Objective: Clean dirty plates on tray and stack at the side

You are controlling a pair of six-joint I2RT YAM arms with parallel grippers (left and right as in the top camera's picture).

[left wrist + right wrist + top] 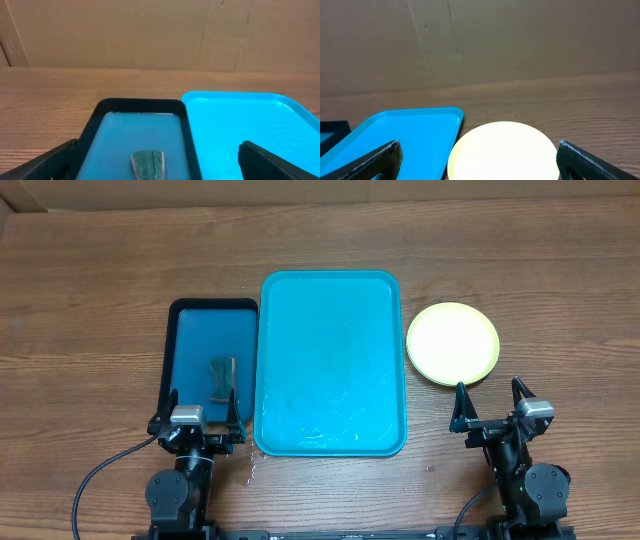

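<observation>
At the near edge of the table (100, 280), both arms are sitting low and folded back, wrists pointing away from me. The left gripper (203, 395) is hanging over the near end of the dark-blue tray (212, 303), its jaws spread fully wide and gripping nothing. The right gripper (488, 386) is hovering just short of the lime-green plate (452, 343), equally wide and equally empty.

I am counting one turquoise tray (330, 330) lying in the middle with nothing on it, one smaller dark-blue tray touching its left side, and one plate showing, lying on the table just beside the turquoise tray's right rim. One grey-green pad (222, 375) is resting in the dark-blue tray.

I am struggling to tell whether more plates are lying under the green one. Sponge or cloth, I cannot say of the pad. Both wrist views are cutting off their nearest object at the bottom edge.
</observation>
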